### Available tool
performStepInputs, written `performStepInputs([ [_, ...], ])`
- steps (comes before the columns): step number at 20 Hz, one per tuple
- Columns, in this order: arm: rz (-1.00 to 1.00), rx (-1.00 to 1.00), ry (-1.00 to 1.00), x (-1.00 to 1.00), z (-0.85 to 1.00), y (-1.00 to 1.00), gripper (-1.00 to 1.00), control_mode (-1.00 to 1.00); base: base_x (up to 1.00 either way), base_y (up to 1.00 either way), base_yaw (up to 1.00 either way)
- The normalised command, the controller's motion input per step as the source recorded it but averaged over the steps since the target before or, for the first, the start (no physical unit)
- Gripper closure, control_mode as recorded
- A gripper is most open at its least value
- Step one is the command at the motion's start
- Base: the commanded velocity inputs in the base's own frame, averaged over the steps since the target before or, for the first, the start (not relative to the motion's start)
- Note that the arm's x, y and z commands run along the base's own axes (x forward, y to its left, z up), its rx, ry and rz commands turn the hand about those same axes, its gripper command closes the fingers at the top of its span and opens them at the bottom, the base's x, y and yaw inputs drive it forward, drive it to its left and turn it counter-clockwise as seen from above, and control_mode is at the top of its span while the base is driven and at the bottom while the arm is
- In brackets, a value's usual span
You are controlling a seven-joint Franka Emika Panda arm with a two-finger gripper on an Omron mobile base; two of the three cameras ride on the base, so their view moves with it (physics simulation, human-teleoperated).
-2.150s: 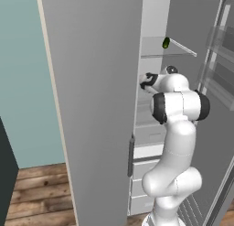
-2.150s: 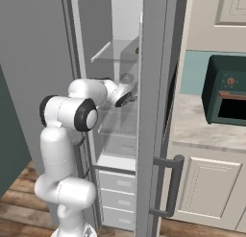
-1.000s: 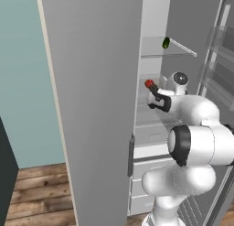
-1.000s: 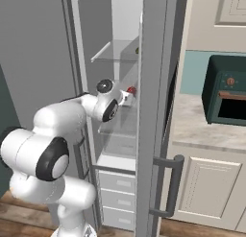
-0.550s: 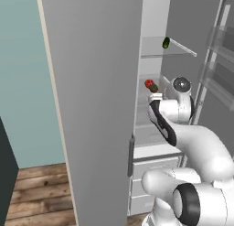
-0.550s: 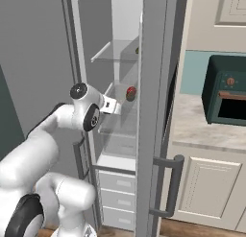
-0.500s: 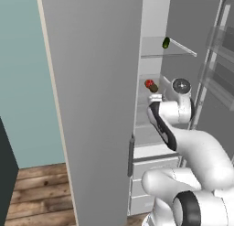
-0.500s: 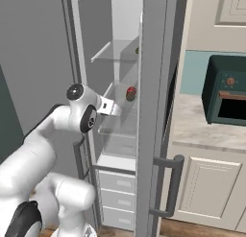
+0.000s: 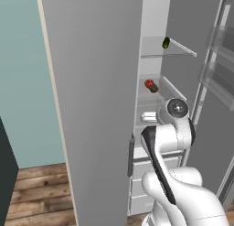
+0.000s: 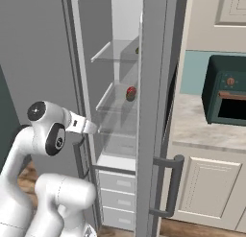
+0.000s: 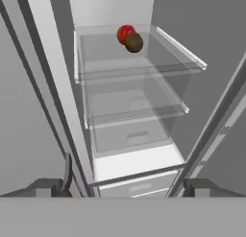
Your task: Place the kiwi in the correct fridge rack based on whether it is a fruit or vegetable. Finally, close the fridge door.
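1. End effector [image 11: 123, 185] fingers stand wide apart with nothing between them, in front of the open fridge [image 9: 155, 19].
2. Kiwi [image 11: 134, 42] lies on a glass rack [image 11: 139, 68] at the far side, touching a red fruit [image 11: 125, 32] behind it.
3. Green item [image 9: 166, 42] sits on the higher shelf [image 9: 160, 53].
4. Fridge door [image 10: 156, 111] stands open, right of the arm.

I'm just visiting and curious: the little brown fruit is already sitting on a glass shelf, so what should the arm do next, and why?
Probably swing toward the open grey fridge door to start pushing it shut. The small brown kiwi already rests on the clear glass shelf beside a round red fruit, and the open fingers hold nothing and sit back outside the fridge, so only the closing seems left.
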Motion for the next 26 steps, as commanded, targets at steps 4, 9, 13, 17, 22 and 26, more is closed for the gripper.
performStepInputs([
  [4,0.00,0.00,0.00,-0.83,0.00,0.21,-1.00,-1.00,0.00,0.00,0.00],
  [9,0.00,0.00,0.02,-0.12,0.00,0.12,-1.00,-1.00,0.00,0.00,0.00],
  [13,0.00,0.00,-0.03,-0.35,-0.01,0.00,-1.00,1.00,-0.25,0.00,0.00],
  [17,0.00,0.00,0.00,0.00,0.00,0.00,-1.00,1.00,-1.00,0.05,0.00],
  [22,0.00,0.00,0.00,0.00,0.00,0.00,-1.00,1.00,-1.00,0.07,0.00],
  [26,0.00,0.00,0.00,0.00,0.00,0.00,-1.00,1.00,-1.00,-0.01,0.00],
])
